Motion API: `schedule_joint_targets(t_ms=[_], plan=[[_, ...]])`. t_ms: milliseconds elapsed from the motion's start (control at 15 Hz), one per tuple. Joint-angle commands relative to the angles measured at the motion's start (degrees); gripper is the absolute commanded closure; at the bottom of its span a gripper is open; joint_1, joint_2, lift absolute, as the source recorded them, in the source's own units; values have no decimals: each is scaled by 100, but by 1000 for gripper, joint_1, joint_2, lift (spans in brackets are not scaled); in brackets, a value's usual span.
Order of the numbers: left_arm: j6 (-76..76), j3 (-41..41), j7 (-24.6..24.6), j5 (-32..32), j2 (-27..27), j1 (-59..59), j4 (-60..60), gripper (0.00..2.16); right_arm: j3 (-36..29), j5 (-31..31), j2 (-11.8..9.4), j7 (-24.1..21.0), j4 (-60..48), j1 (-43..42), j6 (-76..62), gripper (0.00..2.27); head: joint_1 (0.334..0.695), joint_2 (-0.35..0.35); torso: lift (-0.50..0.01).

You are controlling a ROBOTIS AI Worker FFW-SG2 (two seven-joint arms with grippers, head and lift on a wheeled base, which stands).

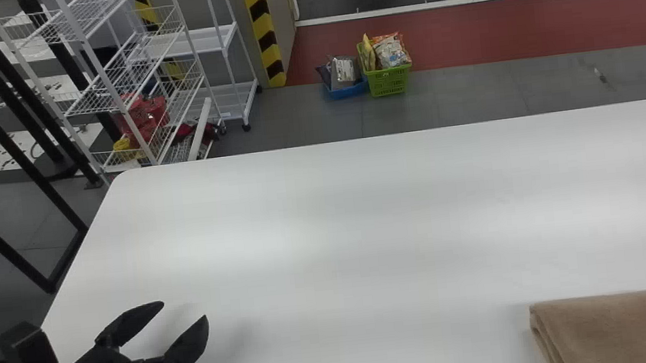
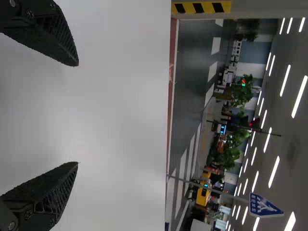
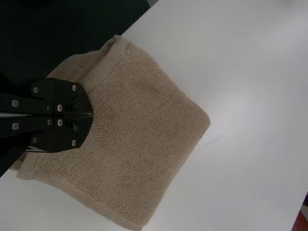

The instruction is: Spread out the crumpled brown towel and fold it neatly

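Beyond table, blue sign bears lettering; towel lies folded.

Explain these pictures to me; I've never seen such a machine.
This is a two-armed robot, with a two-fingered gripper at the end of each arm. The head view looks forward and down; the wrist views come from a camera on each arm and are turned on their side. On the white table, towards the robot's right, lies a folded brown towel. The left gripper is open over the table, holding nothing. The right gripper is shut at the towel; whether it pinches any cloth, I can't tell.
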Motion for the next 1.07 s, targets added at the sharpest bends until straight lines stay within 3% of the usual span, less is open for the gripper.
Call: schedule_joint_targets(t_ms=[0, 133, 333, 400, 733, 1000], plan=[[0, 12, 0, 9, -15, 0, -11, 76, 37, 36, 2, 28, 75, -13, -87, 1420, 695, 169, -128], [0, 12, 0, 17, -15, 0, -11, 76, 55, 54, -7, 28, 101, -13, -87, 1420, 695, 171, -128], [0, 20, -17, 17, -15, 9, -37, 76, -806, -1467, 318, 28, -250, -145, -140, 1420, 695, 179, -128], [0, 20, -9, 17, -15, 9, -20, 76, -903, -1581, 362, 28, -277, -145, -158, 1416, 695, 179, -128], [0, 20, 9, 9, -15, 9, 7, 76, -1386, -1467, 292, 28, -277, 13, -439, 1416, 695, 165, -128], [-17, -6, 27, -9, -15, 0, 7, 76, -2239, -1616, 257, 28, -92, 22, -790, 1420, 695, 92, -128]])
